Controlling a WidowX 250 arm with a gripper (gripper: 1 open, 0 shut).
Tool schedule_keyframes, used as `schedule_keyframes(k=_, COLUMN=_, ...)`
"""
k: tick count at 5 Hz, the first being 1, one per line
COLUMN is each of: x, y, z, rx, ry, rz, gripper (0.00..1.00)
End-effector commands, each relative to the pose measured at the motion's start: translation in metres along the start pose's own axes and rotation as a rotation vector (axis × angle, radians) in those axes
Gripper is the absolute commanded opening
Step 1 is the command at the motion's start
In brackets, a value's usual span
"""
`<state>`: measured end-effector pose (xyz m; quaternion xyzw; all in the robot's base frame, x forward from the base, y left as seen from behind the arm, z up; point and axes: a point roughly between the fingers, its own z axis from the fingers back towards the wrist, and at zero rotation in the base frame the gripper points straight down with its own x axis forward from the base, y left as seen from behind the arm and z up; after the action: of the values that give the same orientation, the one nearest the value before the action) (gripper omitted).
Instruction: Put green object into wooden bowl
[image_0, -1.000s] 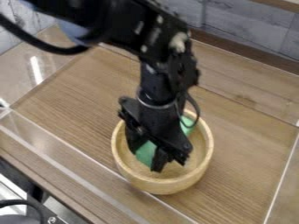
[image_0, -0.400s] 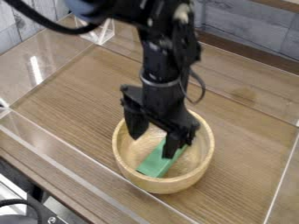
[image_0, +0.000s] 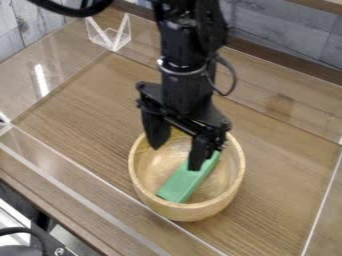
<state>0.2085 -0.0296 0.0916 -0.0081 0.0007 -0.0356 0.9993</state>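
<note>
The green block (image_0: 186, 182) lies inside the bowl (image_0: 146, 186), slanting from the middle down toward the near rim, its lower end propped against the inner wall as far as I can make out. The bowl sits on the table (image_0: 80, 125), nearer its front edge than its back. The gripper (image_0: 183, 146) hangs straight down over the bowl with its fingers spread wide and nothing between them; the block is let go and lies clear below the tips.

The placing looks done, so the step in hand is the retreat. I would lift straight up, fingers kept apart, until the tips stand well above the rim, and only then swing sideways. Drifting early risks a finger catching the thick wall and dragging the bowl toward the table's front edge, or nudging the tilted block.
</note>
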Motion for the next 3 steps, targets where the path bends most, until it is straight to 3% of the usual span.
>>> schedule_keyframes(k=1, x=0.008, y=-0.011, z=0.02, rx=-0.014, ry=-0.052, rz=-0.041, gripper=1.0)
schedule_keyframes(k=2, x=0.006, y=-0.016, z=0.025, rx=-0.022, ry=-0.051, rz=-0.062, gripper=1.0)
schedule_keyframes(k=3, x=0.005, y=-0.005, z=0.038, rx=-0.028, ry=-0.06, rz=-0.019, gripper=1.0)
